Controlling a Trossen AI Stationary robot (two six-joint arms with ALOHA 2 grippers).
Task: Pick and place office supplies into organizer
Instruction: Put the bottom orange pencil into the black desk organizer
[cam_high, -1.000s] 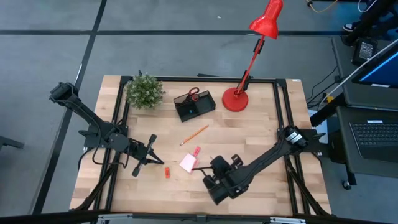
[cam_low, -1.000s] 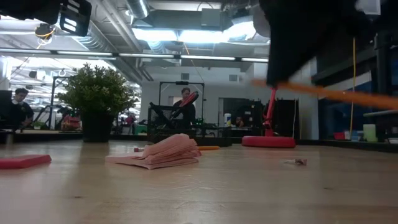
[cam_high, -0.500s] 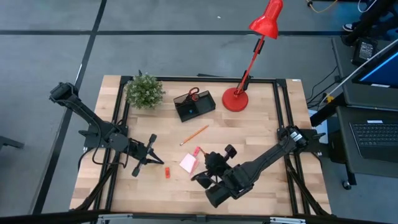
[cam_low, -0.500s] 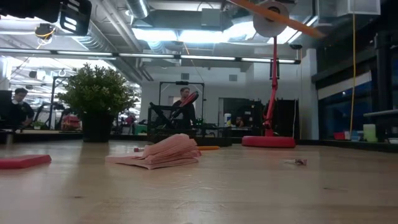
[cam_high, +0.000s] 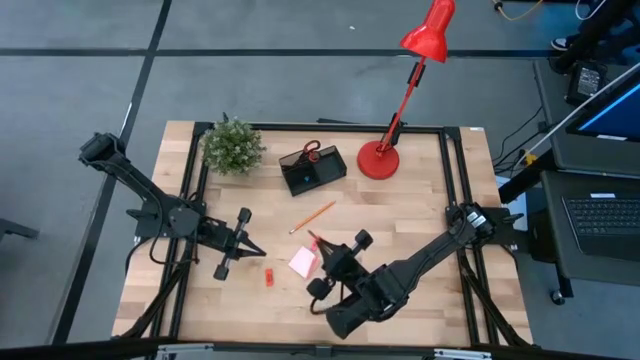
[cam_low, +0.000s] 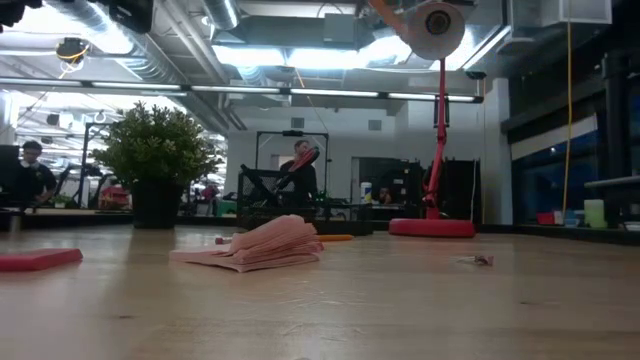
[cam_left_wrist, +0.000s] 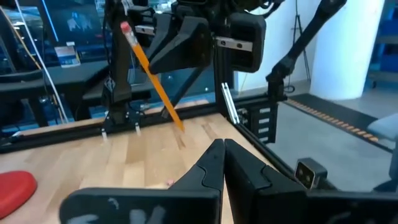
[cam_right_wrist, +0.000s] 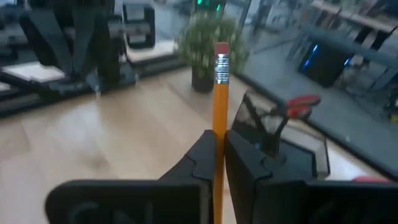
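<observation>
A light wooden slatted table top (cam_high: 400, 215) edged by a black metal frame (cam_high: 452, 170) stands on a grey floor marked with dark lines. At its far left corner sits a small green potted plant (cam_high: 232, 145), which in the low view rises bushy from a dark pot (cam_low: 158, 203). At the far right stands a red desk lamp with a round base (cam_high: 378, 160), a thin slanted stem and a cone-shaped shade (cam_high: 430, 28). Off the table's right side, an open laptop (cam_high: 600, 220) rests on a dark stand. In the room behind, a person (cam_low: 299, 165) stands near black framework, and another person (cam_low: 26, 172) sits at the far left.
</observation>
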